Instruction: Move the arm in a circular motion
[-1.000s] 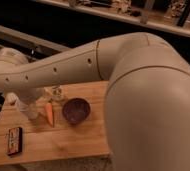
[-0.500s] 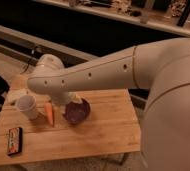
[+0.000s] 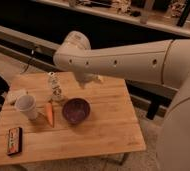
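Arm (image 3: 133, 62) horizontal, pointing left over table (image 3: 108, 132); pincer unseen beneath it, state unclear.

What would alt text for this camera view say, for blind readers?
A big cream-white robot arm reaches over a wooden table holding a cup, carrot, purple bowl and clear bottle. Its gripper is hidden from view.

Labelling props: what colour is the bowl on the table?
Dark purple bowl, best in camera view. End effector hangs under the arm, above the table.
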Motion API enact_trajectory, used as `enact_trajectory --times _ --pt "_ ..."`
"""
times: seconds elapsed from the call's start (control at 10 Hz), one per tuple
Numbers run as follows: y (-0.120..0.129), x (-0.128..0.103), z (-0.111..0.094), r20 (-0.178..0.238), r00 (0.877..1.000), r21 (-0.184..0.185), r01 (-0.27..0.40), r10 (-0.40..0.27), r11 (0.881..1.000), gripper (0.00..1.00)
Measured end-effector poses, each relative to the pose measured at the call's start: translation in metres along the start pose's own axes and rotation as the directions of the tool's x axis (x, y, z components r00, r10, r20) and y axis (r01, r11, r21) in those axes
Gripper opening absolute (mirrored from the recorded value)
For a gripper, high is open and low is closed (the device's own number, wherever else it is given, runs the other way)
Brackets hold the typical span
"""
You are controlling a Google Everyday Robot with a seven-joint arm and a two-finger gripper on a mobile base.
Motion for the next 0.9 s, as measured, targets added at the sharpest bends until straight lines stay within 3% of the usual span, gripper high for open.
enact_trajectory --times 0.1,0.3,0.4,0.6,0.8,0.9 --pt "-0.012 -0.037 -0.024 0.065 0.997 0.029 -0.053 0.051 0.998 0.65" --pt "-0.007 -0.076 -0.057 0.142 0.987 0.041 -0.076 0.070 0.996 0.65" --pt "0.020 -0.110 -0.091 0.213 0.976 0.040 -0.061 0.052 0.997 0.65" --pt "0.066 -0.137 -0.119 0.272 0.962 0.020 -0.012 0.006 1.000 0.65" --pt "0.133 -0.152 -0.141 0.318 0.946 -0.021 0.073 -0.063 0.997 0.65" --pt "0.174 -0.153 -0.151 0.340 0.934 -0.051 0.131 -0.106 0.990 0.65"
